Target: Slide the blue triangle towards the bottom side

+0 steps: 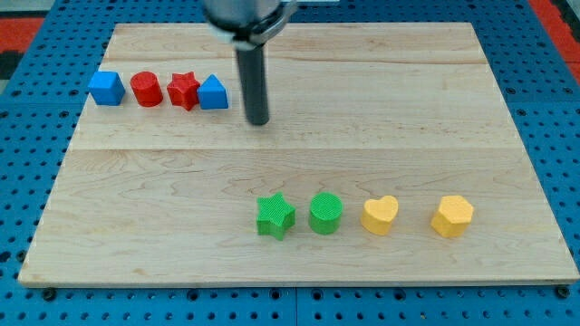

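Observation:
The blue triangle (213,93) sits on the wooden board at the view's upper left, touching the red star (184,90) on its left. My tip (259,119) is at the end of the dark rod, a little to the right of the blue triangle and slightly lower, with a small gap between them.
A blue cube (106,88) and a red cylinder (145,89) lie left of the red star in the same row. Near the view's bottom lie a green star (275,216), a green cylinder (325,214), a yellow heart (380,215) and a yellow hexagon (452,215). The wooden board (408,109) rests on a blue pegboard.

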Robot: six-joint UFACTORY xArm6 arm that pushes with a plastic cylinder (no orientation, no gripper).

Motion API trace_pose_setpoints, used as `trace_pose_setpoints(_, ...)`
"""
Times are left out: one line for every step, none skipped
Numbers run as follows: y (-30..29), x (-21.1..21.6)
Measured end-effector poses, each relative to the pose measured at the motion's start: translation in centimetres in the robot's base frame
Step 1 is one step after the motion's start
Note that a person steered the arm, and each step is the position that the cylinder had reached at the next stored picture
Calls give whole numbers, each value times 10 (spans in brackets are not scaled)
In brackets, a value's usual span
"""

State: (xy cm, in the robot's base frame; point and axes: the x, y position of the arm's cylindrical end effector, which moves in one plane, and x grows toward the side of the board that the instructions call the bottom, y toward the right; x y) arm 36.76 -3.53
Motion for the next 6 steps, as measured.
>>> trace_pose_setpoints(-19,-47)
trace_pose_setpoints(-67,-45)
trace_pose_setpoints(-74,-14)
trace_pose_setpoints(-83,19)
trace_pose_setpoints(-117,27)
trace_pose_setpoints(-134,54)
